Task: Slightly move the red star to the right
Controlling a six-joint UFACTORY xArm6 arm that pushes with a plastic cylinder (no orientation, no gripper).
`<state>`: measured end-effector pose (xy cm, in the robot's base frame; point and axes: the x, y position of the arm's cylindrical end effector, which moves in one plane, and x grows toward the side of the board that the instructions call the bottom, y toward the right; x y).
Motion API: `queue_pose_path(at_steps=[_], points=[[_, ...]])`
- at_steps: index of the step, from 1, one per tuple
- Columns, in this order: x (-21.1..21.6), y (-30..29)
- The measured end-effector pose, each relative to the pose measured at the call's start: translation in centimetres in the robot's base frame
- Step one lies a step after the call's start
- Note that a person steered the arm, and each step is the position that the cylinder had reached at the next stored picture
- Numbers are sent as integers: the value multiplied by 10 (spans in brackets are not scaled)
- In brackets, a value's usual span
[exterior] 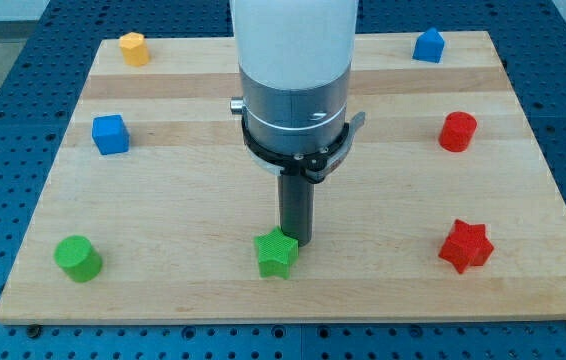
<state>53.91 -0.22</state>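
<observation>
Green star (276, 253) sits nearest the camera, close to the board's (203, 300) bottom edge, and serves as the reference for everything below. My tip (296, 243) rests just at the green star's upper right, touching or nearly so; contact cannot be confirmed from this angle. No gripper on this rig, only the rod, so there are no jaws to be open or closed. Red star (464, 246) lies well to the view's right of the green star, at about the same row, near the board's right edge. Key relation: red star lies to the right of my tip with bare board between them. Judgement: a push rightward needs contact on the red star's left flank, and my tip is already on that side, so a roughly straight run to the view's right should meet it; the star's points may cause rotation if the contact is off-centre. Only a short push is wanted, and the board edge beyond the red star leaves modest room. Risk: my tip could drag the green star as it leaves. Others, relative to the green star: green cylinder (77, 258) far left; blue cube (110, 134) upper left; orange block (135, 48) further up left; red cylinder (457, 131) upper right; blue block (428, 45) top right.
</observation>
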Motion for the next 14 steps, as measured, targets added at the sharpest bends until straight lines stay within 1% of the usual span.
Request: queue_pose_path(at_steps=[1, 2, 4, 6, 9, 11, 14], points=[[-19, 15], [-23, 43], [-20, 106], [-1, 140], [8, 155], [6, 155], [-13, 155]])
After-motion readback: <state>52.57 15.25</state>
